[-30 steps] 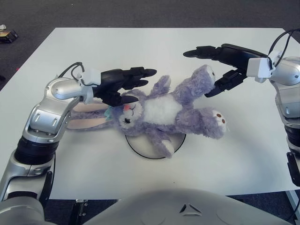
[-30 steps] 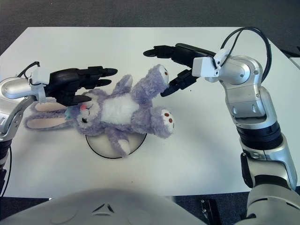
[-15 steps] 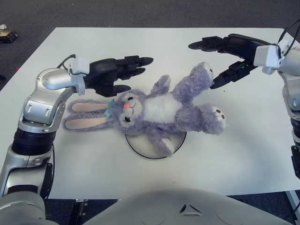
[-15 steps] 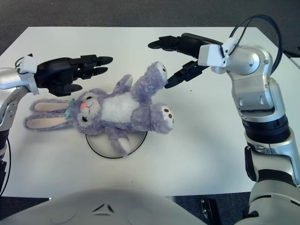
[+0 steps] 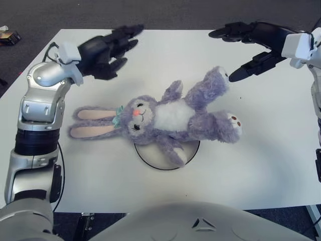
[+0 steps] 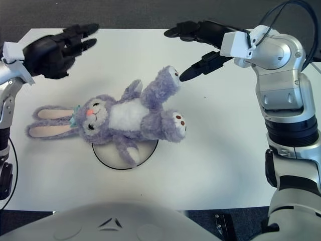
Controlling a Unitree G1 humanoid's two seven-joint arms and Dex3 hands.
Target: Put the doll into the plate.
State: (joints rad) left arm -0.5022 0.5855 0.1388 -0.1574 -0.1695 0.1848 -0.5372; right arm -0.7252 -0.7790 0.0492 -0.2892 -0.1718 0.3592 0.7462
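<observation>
Lying nearest: plate (image 5: 150,159), white and round, on the white table (image 5: 261,160); mostly hidden, only its near rim showing.
Doll (image 5: 165,118): purple plush rabbit, flat on its back, belly and one arm over the plate; head and long ears trailing off to the left onto the table, legs off to the right.
Fit: too long for the plate; torso on, ends overhanging.
Left hand (image 5: 103,47): raised above the far left of the table, well apart from the ears, fingers spread, holding nothing.
Right hand (image 6: 200,42): up over the far right of the table, just beyond the raised foot, not touching; fingers extended and apart, empty.
Step in hand, by judgement: release and withdrawal, placement about done.
Doing it well: lift both hands up and outward, clear of the plush, so no fingertip snags fur or drags a foot.
Watch: the foot nearest the right thumb, the likeliest catch point.
Check: torso centred over the rim before leaving; if tidier wanted, fold ears in from the left with a light push, not a pinch.
Risk: soft body may slump or roll off the near rim if nudged.
</observation>
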